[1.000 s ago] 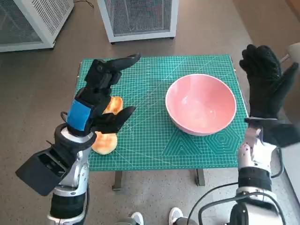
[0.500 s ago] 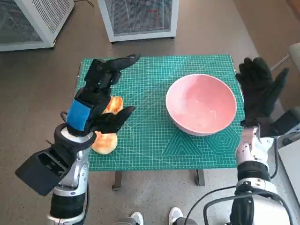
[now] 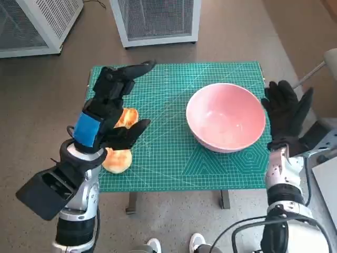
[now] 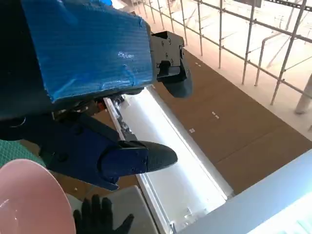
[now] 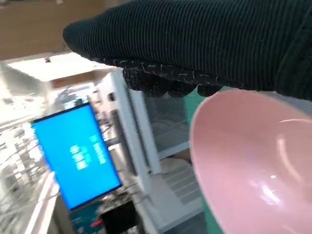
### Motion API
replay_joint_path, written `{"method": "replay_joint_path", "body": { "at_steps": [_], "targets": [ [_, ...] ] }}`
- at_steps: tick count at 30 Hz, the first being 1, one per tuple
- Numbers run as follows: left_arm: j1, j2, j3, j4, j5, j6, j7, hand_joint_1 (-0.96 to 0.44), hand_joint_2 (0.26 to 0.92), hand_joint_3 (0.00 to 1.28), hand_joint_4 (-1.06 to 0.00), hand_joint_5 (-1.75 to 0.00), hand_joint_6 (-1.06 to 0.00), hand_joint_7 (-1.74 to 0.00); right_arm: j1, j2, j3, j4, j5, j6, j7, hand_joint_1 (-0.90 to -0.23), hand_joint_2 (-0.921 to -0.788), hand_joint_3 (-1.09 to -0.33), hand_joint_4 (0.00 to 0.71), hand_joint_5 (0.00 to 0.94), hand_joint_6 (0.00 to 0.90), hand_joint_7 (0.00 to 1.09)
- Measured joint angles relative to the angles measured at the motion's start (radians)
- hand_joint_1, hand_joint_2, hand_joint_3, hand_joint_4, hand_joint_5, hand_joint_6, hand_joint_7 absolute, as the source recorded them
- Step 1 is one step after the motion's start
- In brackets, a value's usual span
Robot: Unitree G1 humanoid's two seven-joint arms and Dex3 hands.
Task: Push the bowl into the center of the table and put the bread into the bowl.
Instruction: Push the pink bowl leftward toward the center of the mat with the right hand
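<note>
There was one pink bowl (image 3: 225,117) on one green mat (image 3: 168,158), and two pieces of bread (image 3: 117,160) by the left hand (image 3: 105,113). Two hands showed, left and right (image 3: 285,116), and two white cabinets (image 3: 156,21) stood behind

Two white mesh cabinets (image 3: 156,21) beyond the green cutting mat (image 3: 168,158).

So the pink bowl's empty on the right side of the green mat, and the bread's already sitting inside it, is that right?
Not quite. The pink bowl is on the right side of the green mat and empty, but the bread is not in it. The head view shows the bread lying on the mat near its left edge, under the left hand, well apart from the bowl.
</note>
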Motion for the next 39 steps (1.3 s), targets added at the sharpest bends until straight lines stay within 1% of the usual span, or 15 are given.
{"method": "replay_joint_path", "body": {
  "at_steps": [6, 11, 17, 23, 27, 31, 36, 39],
  "targets": [
    [0.003, 0.0, 0.0, 0.0, 0.0, -0.002, 0.0, -0.46, 0.921, 0.43, -0.01, -0.65, 0.0, -0.92, 0.0, 0.012, -0.009, 0.005, 0.002, 0.026, -0.003, -0.296, -0.921, -0.561, 0.487, 0.005, 0.272, 0.42],
    [0.004, 0.0, 0.0, 0.0, 0.0, -0.002, 0.0, -0.46, 0.921, 0.43, -0.02, -0.65, 0.0, -0.92, 0.0, 0.035, -0.012, 0.006, 0.001, 0.045, -0.003, -0.298, -0.921, -0.549, 0.507, 0.013, 0.295, 0.42],
    [0.006, 0.0, 0.001, 0.0, 0.0, -0.002, 0.0, -0.46, 0.921, 0.43, -0.02, -0.64, 0.0, -0.92, -0.003, 0.06, -0.012, 0.005, 0.001, 0.047, -0.002, -0.299, -0.921, -0.541, 0.512, 0.014, 0.299, 0.42],
    [0.007, 0.002, 0.002, 0.0, 0.0, -0.002, 0.0, -0.46, 0.921, 0.43, -0.03, -0.64, 0.0, -0.92, -0.014, 0.072, -0.014, 0.005, 0.001, 0.047, 0.007, -0.299, -0.921, -0.54, 0.525, 0.019, 0.296, 0.42],
    [0.008, 0.002, 0.005, 0.0, 0.0, -0.002, 0.0, -0.46, 0.921, 0.43, -0.03, -0.63, 0.0, -0.92, -0.025, 0.084, -0.015, 0.005, 0.001, 0.047, 0.012, -0.296, -0.921, -0.543, 0.513, 0.011, 0.297, 0.43],
    [0.012, 0.004, 0.007, -0.001, 0.0, -0.002, 0.0, -0.46, 0.921, 0.42, -0.04, -0.63, 0.0, -0.92, -0.036, 0.099, -0.013, 0.005, -0.001, 0.046, 0.015, -0.293, -0.921, -0.551, 0.504, 0.004, 0.271, 0.47],
    [0.021, 0.007, 0.012, -0.001, 0.0, -0.002, 0.0, -0.47, 0.921, 0.42, -0.06, -0.59, 0.0, -0.91, -0.043, 0.114, -0.007, 0.005, -0.015, 0.045, 0.018, -0.282, -0.921, -0.57, 0.48, 0.0, 0.242, 0.47],
    [0.027, 0.009, 0.017, -0.002, 0.0, -0.002, 0.0, -0.47, 0.921, 0.42, -0.08, -0.56, 0.0, -0.9, -0.048, 0.124, -0.001, 0.005, -0.018, 0.045, 0.018, -0.277, -0.921, -0.58, 0.475, 0.002, 0.236, 0.47]
  ]
}}
